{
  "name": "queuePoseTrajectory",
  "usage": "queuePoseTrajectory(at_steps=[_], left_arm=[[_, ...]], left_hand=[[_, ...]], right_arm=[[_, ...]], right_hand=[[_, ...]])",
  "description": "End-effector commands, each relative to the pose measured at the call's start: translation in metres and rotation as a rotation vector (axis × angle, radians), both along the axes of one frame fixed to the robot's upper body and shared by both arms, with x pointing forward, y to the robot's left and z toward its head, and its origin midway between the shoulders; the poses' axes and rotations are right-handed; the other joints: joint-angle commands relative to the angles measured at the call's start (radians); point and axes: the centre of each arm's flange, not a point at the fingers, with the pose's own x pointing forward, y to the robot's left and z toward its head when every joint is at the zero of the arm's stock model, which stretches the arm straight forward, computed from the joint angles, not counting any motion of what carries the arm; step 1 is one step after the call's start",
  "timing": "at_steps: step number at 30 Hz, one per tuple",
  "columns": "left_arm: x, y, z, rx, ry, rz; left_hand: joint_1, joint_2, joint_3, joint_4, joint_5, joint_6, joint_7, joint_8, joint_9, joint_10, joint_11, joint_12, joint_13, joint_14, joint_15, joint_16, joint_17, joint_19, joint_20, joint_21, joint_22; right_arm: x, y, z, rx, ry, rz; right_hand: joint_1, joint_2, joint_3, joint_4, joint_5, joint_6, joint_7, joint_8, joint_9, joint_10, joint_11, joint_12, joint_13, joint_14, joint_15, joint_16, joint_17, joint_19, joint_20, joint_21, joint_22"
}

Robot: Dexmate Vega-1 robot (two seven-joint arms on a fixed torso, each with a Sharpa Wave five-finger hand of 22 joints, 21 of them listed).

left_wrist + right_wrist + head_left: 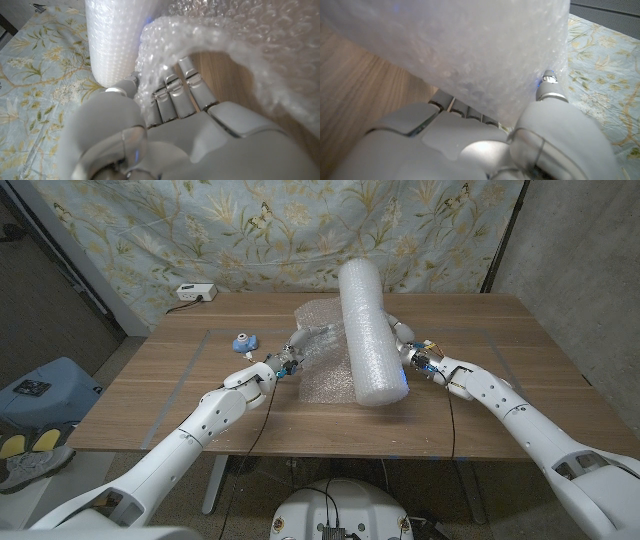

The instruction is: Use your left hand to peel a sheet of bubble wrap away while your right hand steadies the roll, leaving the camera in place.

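**Kid:** Left hand (pixel 290 361) has hold of the loose sheet (pixel 322 352) of bubble wrap, doesn't it?

**Helper:** Yes. In the left wrist view its fingers (pixel 176 92) are tucked under the sheet's edge and the wrap bunches up over them. The right hand (pixel 411 350) is pressed on the side of the roll (pixel 366 332), cupping it, at about 3 o'clock from the roll.

**Kid:** Where is the roll?

**Helper:** Near the middle of the worktop (pixel 520 365). It leans up, far end high. The sheet spreads out from it toward 9 o'clock.

**Kid:** So which step is this?

**Helper:** I think the peeling is under way. Next the left hand should pull toward 9 o'clock, slowly, while the right hand keeps the roll from rolling.

**Kid:** How many things?

**Helper:** One roll, one loose sheet, two hands. One small blue thing (pixel 243 339), maybe the camera, sits at 10 o'clock from the left hand, apart from the wrap
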Motion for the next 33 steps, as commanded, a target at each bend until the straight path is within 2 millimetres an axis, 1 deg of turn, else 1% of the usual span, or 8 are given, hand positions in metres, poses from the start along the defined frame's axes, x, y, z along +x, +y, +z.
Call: queuePoseTrajectory(at_steps=[1, 5, 7, 9, 12, 20, 26, 33], left_arm=[[0.0029, 0.0, 0.0026, 0.021, 0.001, -0.007], [0.0039, -0.0015, 0.0061, 0.027, 0.0, -0.013], [0.0042, -0.0025, 0.0069, 0.031, 0.001, -0.015], [0.0043, -0.0035, 0.0079, 0.035, 0.0, -0.019], [0.0046, -0.0044, 0.0091, 0.039, 0.0, -0.023], [0.0059, -0.0054, 0.0092, 0.047, 0.005, -0.024], [0.0071, -0.0058, 0.0082, 0.05, 0.013, -0.029], [0.009, -0.0052, 0.0091, 0.055, 0.017, -0.035]], left_hand=[[-0.005, -0.001, 0.007, 0.0, 0.001, 0.014, 0.017, -0.002, 0.005, 0.009, -0.013, -0.005, 0.003, -0.002, -0.011, 0.004, 0.005, -0.003, -0.004, 0.007, 0.003], [-0.006, -0.001, 0.006, 0.0, 0.0, 0.015, 0.018, -0.003, 0.005, 0.011, -0.014, -0.005, 0.004, -0.002, -0.01, 0.006, 0.007, -0.003, -0.005, 0.009, 0.003], [-0.006, 0.0, 0.007, 0.0, 0.0, 0.015, 0.018, -0.004, 0.005, 0.012, -0.013, -0.006, 0.005, -0.002, -0.01, 0.006, 0.007, -0.003, -0.005, 0.01, 0.003], [-0.006, -0.001, 0.007, -0.001, 0.0, 0.016, 0.018, -0.004, 0.005, 0.013, -0.012, -0.006, 0.005, 0.0, -0.012, 0.007, 0.008, -0.001, -0.006, 0.012, 0.003], [-0.006, -0.001, 0.007, 0.0, 0.001, 0.016, 0.018, -0.005, 0.005, 0.014, -0.012, -0.006, 0.006, 0.0, -0.012, 0.007, 0.008, -0.001, -0.006, 0.013, 0.003], [-0.007, -0.001, 0.008, -0.001, 0.001, 0.019, 0.018, -0.006, 0.006, 0.015, -0.013, -0.008, 0.008, 0.001, -0.015, 0.009, 0.011, -0.001, -0.008, 0.018, 0.003], [-0.008, 0.0, 0.008, 0.0, 0.001, 0.019, 0.018, -0.008, 0.006, 0.017, -0.012, -0.009, 0.01, 0.002, -0.016, 0.009, 0.011, -0.002, -0.007, 0.021, 0.002], [-0.008, 0.0, 0.01, -0.001, 0.001, 0.02, 0.017, -0.009, 0.008, 0.017, -0.012, -0.011, 0.013, 0.003, -0.015, 0.009, 0.011, -0.002, -0.009, 0.025, 0.002]], right_arm=[[0.0042, 0.0021, -0.0046, 0.054, -0.009, 0.009], [0.0046, 0.0028, -0.0056, 0.07, -0.01, 0.018], [0.0044, 0.0035, -0.0067, 0.074, -0.009, 0.02], [0.0045, 0.0037, -0.0072, 0.076, -0.011, 0.023], [0.0048, 0.0041, -0.0081, 0.08, -0.01, 0.026], [0.0052, 0.005, -0.0101, 0.078, -0.008, 0.037], [0.0053, 0.0046, -0.0124, 0.075, -0.006, 0.043], [0.0051, 0.0052, -0.0131, 0.066, -0.005, 0.055]], right_hand=[[0.004, 0.009, -0.004, -0.001, 0.001, -0.004, -0.002, 0.003, 0.005, 0.0, -0.005, -0.006, 0.004, -0.001, -0.045, -0.001, 0.001, 0.012, 0.002, -0.004, 0.002], [0.003, 0.009, -0.004, -0.001, 0.001, -0.007, -0.002, 0.003, 0.005, -0.002, -0.006, -0.007, 0.005, -0.001, -0.045, -0.002, -0.001, 0.011, 0.002, -0.004, 0.002], [0.004, 0.009, -0.004, -0.001, 0.001, -0.008, -0.003, 0.003, 0.005, -0.005, -0.001, -0.009, 0.005, -0.002, -0.043, -0.003, -0.001, 0.011, 0.003, -0.005, 0.002], [0.002, 0.009, -0.005, -0.001, 0.001, -0.008, -0.002, 0.003, 0.005, -0.006, -0.003, -0.009, 0.005, -0.003, -0.043, -0.003, -0.001, 0.011, 0.003, -0.005, 0.002], [0.001, 0.009, -0.006, 0.0, 0.001, -0.01, 0.0, 0.002, 0.005, -0.012, 0.0, -0.012, 0.006, -0.007, -0.041, -0.006, -0.002, 0.009, 0.003, -0.006, 0.002], [-0.007, 0.006, -0.009, 0.003, 0.001, -0.018, 0.001, 0.001, 0.005, -0.022, 0.003, -0.018, 0.005, -0.015, -0.034, -0.014, -0.006, 0.006, 0.007, -0.008, 0.002], [-0.015, 0.006, -0.013, 0.006, 0.0, -0.026, 0.002, -0.001, 0.005, -0.031, 0.005, -0.023, 0.006, -0.024, -0.022, -0.02, -0.008, 0.002, 0.012, -0.01, 0.002], [-0.038, 0.0, -0.025, 0.014, 0.0, -0.041, 0.011, -0.003, 0.005, -0.049, 0.01, -0.033, 0.008, -0.044, -0.009, -0.031, -0.01, -0.006, 0.022, -0.014, 0.002]])
